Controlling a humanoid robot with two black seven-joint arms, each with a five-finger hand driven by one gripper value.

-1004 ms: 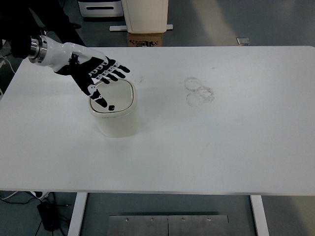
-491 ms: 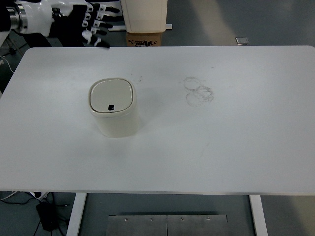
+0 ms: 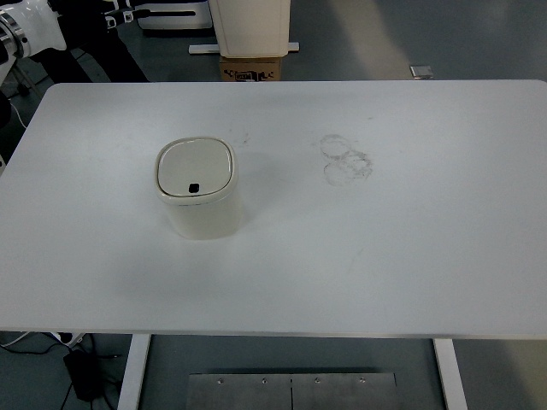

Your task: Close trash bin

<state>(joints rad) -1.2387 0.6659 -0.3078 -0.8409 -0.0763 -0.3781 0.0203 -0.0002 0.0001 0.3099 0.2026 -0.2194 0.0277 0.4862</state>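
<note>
You see faint ring smudges [image 3: 345,159] on the white table [image 3: 410,239], and a cardboard box [image 3: 252,68] on the floor beyond it.

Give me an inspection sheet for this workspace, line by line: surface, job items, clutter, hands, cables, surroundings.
Surface: white table, faint ring-shaped smudges right of centre.
Job's things: cream trash bin upright on the table's left half, lid flat and closed.
Clutter: nothing seen on the table.
Hands: left arm at the top left corner, off the table, fingers partly visible; right hand not in view.
Cables: black cable and adapter on the floor under the near left corner.
Surroundings: cardboard box and cream cabinet beyond the far edge.
</note>
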